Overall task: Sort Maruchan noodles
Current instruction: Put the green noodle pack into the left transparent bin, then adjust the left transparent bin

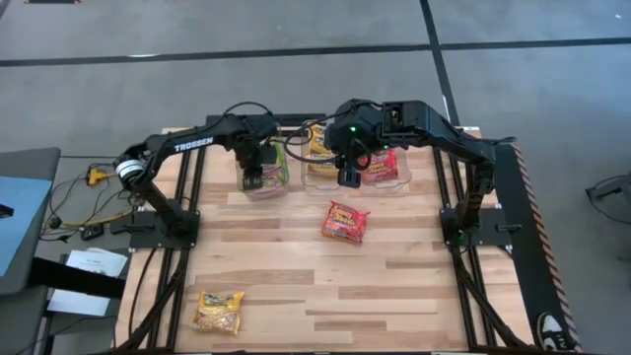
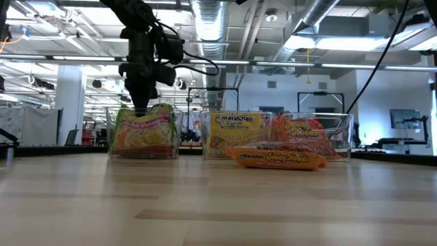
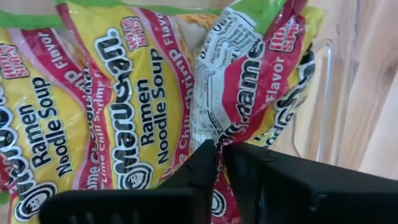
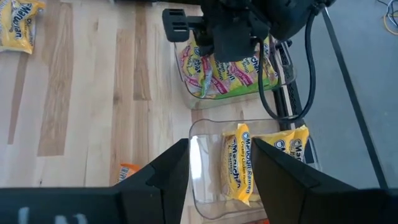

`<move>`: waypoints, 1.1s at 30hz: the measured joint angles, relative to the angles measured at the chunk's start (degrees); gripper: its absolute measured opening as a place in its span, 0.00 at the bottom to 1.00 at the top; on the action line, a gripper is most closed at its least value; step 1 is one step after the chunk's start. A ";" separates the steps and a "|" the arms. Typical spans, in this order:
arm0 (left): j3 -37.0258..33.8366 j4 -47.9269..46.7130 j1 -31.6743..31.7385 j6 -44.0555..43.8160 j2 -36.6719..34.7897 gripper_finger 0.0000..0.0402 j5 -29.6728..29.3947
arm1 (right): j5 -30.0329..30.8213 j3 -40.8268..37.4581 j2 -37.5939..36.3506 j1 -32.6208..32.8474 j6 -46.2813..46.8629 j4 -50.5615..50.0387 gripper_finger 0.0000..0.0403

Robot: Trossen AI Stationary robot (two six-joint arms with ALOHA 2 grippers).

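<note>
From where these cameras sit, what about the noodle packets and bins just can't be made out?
- High view: the left gripper covers much of the left bin; its green packets can't be counted.
- High view: the right gripper hides part of the middle bin.
- Low view: the loose orange packet blocks the lower right bin.
- Right wrist view: that packet is cut off behind a finger.

We see a pale wooden plank table (image 1: 296,276) carrying three clear plastic bins side by side along its far edge: a left bin (image 1: 264,187), a middle bin (image 4: 208,180) and a right bin (image 1: 394,182). Beyond the table lies grey floor (image 1: 148,89) crossed by a dark line (image 1: 296,51), and tangled cables (image 1: 74,202) trail off the left side.
</note>
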 joint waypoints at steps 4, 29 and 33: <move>0.00 0.23 0.00 -2.62 -0.11 0.14 -0.40 | -0.07 0.00 0.00 0.00 0.00 -0.07 0.48; 17.08 -14.39 -3.42 -18.85 -0.70 0.27 17.99 | -0.13 -0.04 0.02 0.00 0.03 -7.02 0.48; 13.37 -14.02 -8.74 -18.58 -0.70 0.27 17.69 | -0.13 -0.04 0.02 0.00 0.86 -7.80 0.48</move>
